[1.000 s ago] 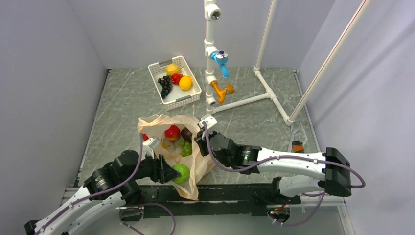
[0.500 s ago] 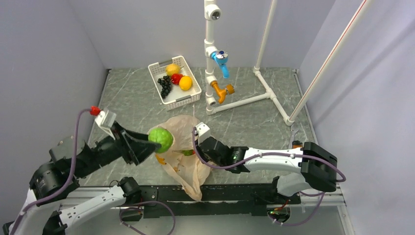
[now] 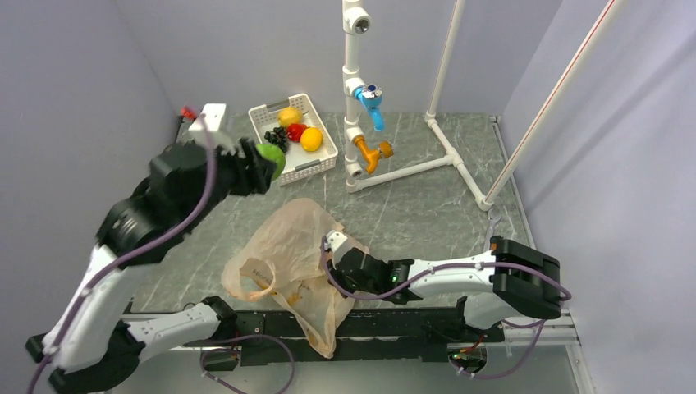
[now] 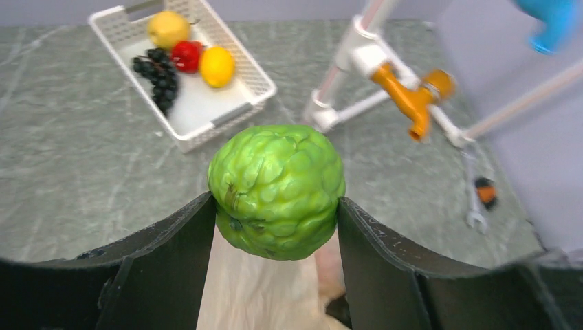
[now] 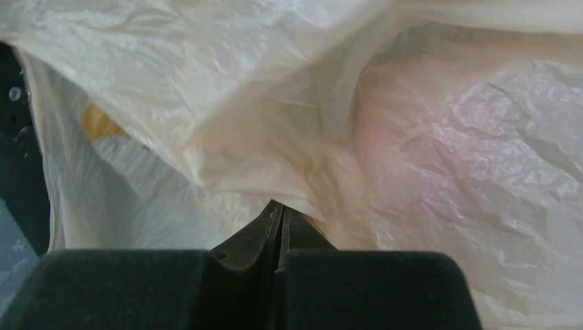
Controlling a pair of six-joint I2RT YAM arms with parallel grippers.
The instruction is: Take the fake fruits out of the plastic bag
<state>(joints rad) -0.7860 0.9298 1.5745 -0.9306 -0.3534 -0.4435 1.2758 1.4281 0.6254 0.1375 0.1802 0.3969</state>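
Progress looks partial: the left hand [image 3: 261,167] clamps the round green fruit [image 4: 276,189], clear of the plastic bag [image 3: 287,246], near the basket [image 3: 322,161]. The right hand [image 5: 278,213], fingers together, pinches bag film on the worktop [image 3: 410,189]; other fruits are hidden, probably inside.

Crinkly peach plastic bag [image 3: 287,254] lies near on the marbled counter [image 3: 427,213]; white slotted basket [image 3: 310,169] behind it, white pipe frame [image 3: 410,170] to the basket's right.

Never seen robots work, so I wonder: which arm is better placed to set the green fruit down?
Left, probably. The left gripper holds the round green fruit, raised near the white basket; the right gripper is pinched shut on the plastic bag.
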